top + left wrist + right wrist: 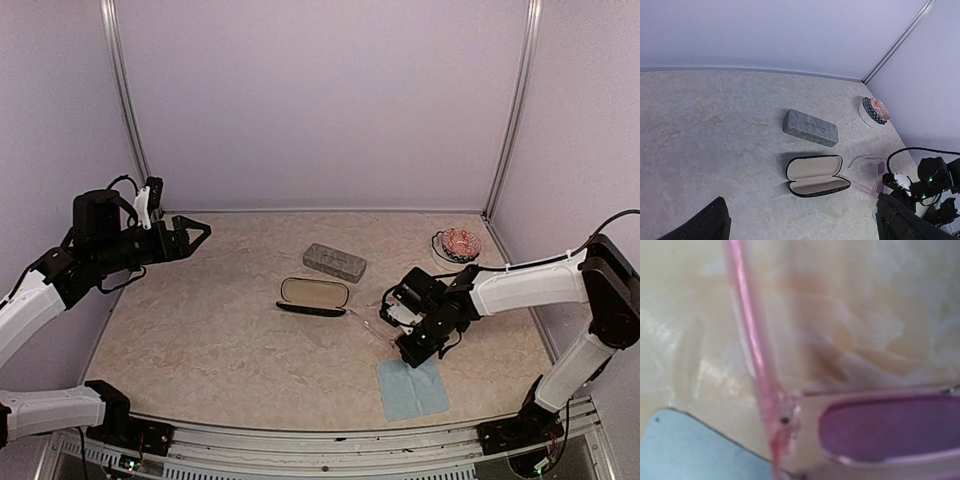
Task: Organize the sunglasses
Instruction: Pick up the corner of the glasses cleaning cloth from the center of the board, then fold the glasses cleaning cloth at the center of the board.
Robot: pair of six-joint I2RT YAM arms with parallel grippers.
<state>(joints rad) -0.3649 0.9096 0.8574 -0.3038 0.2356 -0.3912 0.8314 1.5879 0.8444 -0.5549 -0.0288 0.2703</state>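
A: What do you see first, from the big things down?

B: The beige marbled worktop. Two white and black arms reach over it. The left arm is raised at the left side, and the right arm bends low over the right half.

A: And the claws?

B: The left claw hangs in the air with its fingers spread wide, and nothing is between them. The right claw is down near the worktop and clenched fully. It is at one end of the sunglasses, but I cannot tell whether it pinches the frame.

A: What lies on the worktop?

B: A light blue cloth is near the front edge, just below the right claw. A grey case lies closed in the middle. In front of it a black case lies open and shows a beige lining. A small round dish is at the back right corner.

A: Where are the sunglasses?

B: The sunglasses, with a clear pinkish frame and purple lenses, are between the black case and the right claw, beside the cloth. Both temple arms are unfolded.
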